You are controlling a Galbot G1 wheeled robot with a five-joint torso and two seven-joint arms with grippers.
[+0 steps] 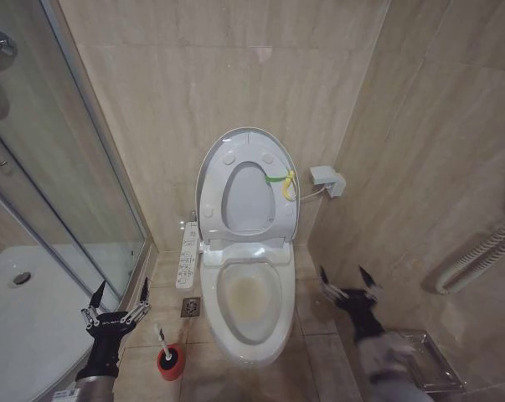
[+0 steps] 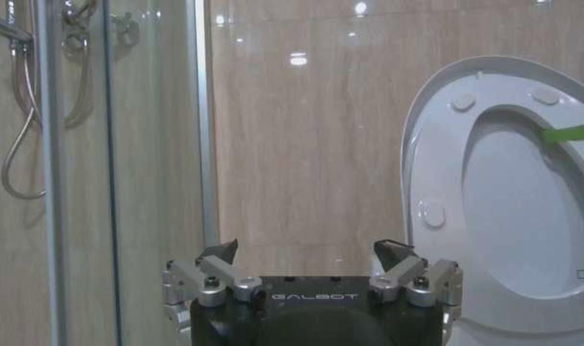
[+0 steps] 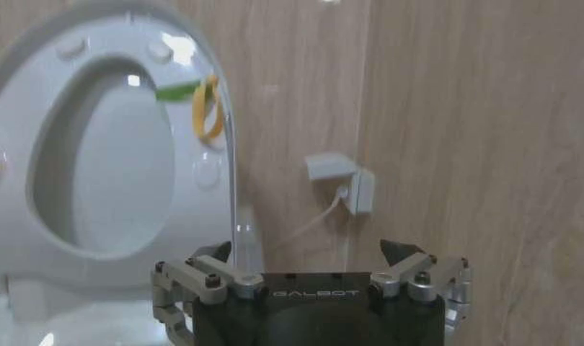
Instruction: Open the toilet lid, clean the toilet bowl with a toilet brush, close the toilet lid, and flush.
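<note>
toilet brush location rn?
Head view: the toilet brush stands in its red holder on the floor, left of the toilet bowl, just right of the open left pincer.

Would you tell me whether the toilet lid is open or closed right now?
Open: the toilet lid stands upright against the wall with its underside facing out, and the stained toilet bowl is exposed.

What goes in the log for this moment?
glossy white oval toilet lid: up | stained bowl: exposed | brush: in red holder | left gripper: open | right gripper: open
</note>
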